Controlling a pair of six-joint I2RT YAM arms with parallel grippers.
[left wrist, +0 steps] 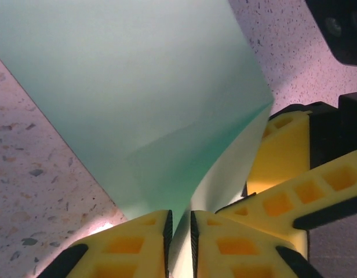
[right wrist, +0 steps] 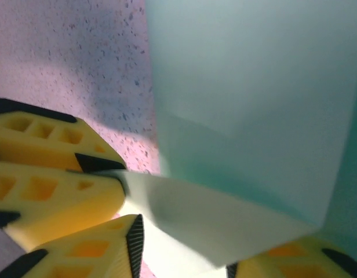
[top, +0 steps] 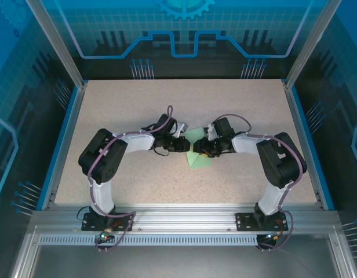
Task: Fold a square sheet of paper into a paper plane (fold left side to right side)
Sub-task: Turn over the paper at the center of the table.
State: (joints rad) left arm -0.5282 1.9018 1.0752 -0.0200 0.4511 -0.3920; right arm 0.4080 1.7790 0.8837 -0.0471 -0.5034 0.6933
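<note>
The square sheet of paper (top: 197, 158) is pale mint green and lies at the table's middle, partly folded with one flap lifted. My left gripper (top: 182, 145) comes at it from the left. In the left wrist view its jaws (left wrist: 179, 223) are slightly open around the raised edge of the sheet (left wrist: 138, 75). My right gripper (top: 205, 148) meets it from the right. In the right wrist view it (right wrist: 183, 246) stands open, with the curled flap of the sheet (right wrist: 248, 87) lying across the wide gap between its pads. The two grippers nearly touch. No finished paper plane shape shows.
The speckled beige table (top: 120, 110) has blue raised borders at left (top: 59, 145) and right (top: 306, 145). Metal posts (top: 57, 43) rise at the back corners. An aluminium rail (top: 184, 217) carries both arm bases along the near edge.
</note>
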